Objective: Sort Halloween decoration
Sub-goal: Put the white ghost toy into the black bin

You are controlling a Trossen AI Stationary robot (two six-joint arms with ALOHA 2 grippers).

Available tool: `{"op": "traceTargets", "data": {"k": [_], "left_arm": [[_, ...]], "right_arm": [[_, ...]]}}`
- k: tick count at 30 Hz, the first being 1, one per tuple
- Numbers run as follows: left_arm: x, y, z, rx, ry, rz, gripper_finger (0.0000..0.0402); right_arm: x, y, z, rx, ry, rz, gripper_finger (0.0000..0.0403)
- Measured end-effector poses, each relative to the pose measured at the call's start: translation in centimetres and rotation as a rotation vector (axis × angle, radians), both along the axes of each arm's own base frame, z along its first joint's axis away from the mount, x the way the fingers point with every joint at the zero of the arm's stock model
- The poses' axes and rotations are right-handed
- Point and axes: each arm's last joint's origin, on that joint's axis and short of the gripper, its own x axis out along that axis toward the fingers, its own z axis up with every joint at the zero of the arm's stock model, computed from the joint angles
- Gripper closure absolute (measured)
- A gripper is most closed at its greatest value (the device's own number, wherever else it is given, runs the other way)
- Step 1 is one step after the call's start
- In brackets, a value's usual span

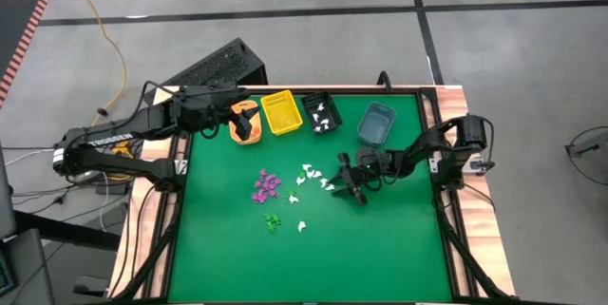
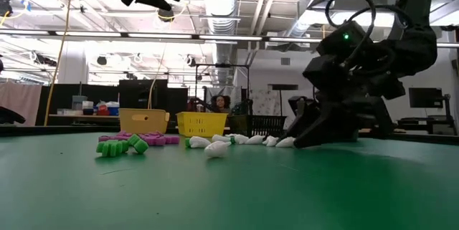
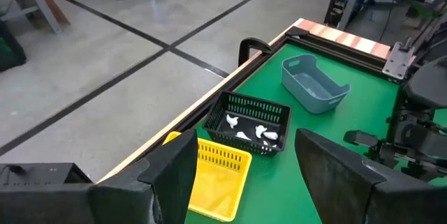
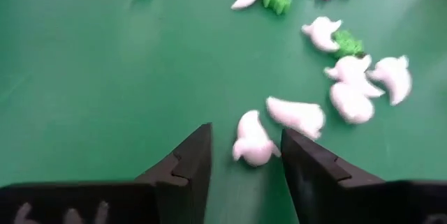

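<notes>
One white ghost (image 4: 253, 143) between parted fingers of right claw (image 4: 246, 155), low on desk (image 4: 105, 77). Left claw (image 3: 244, 175) apart, above yellow bin (image 3: 216, 175).

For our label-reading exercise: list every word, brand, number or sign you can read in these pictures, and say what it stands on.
"TROSSEN", white letters, only just legible: on the dark left robot arm in the high view.
Dark print on the yellow plastic slotted bin: too small to read.
Small white plastic ghost trinkets, green table mat: no text.

Trinket (image 4: 253, 144) between right end effector (image 4: 244, 155) fingers, on table (image 4: 105, 91).
</notes>
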Motion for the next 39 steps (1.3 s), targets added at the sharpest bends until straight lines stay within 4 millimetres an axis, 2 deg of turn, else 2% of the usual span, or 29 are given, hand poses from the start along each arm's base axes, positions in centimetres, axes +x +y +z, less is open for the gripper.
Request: {"op": "traceTargets", "data": {"k": [8, 19, 27, 33, 39], "left_arm": [[0.0, 0.0, 0.0, 0.008, 0.006, -0.003, 0.0170], [0.0, 0.0, 0.0, 0.019, 0.014, -0.008, 0.0170], [0.0, 0.0, 0.0, 0.015, 0.013, -0.017, 0.0170], [0.0, 0.0, 0.0, 0.015, 0.012, -0.018, 0.0170], [0.0, 0.0, 0.0, 0.015, 0.010, -0.018, 0.0170]], "right_arm": [[1.4, 0.2, -0.9, 0.058, 0.037, -0.016, 0.0254], [1.4, 0.0, -1.1, 0.138, 0.084, -0.129, 0.0316], [1.4, 0.4, -1.1, 0.232, 0.109, -0.201, 0.0324], [1.4, 1.1, -0.3, 0.230, 0.087, -0.227, 0.0325], [1.3, 1.2, 1.6, 0.272, 0.032, -0.270, 0.0325]]}}
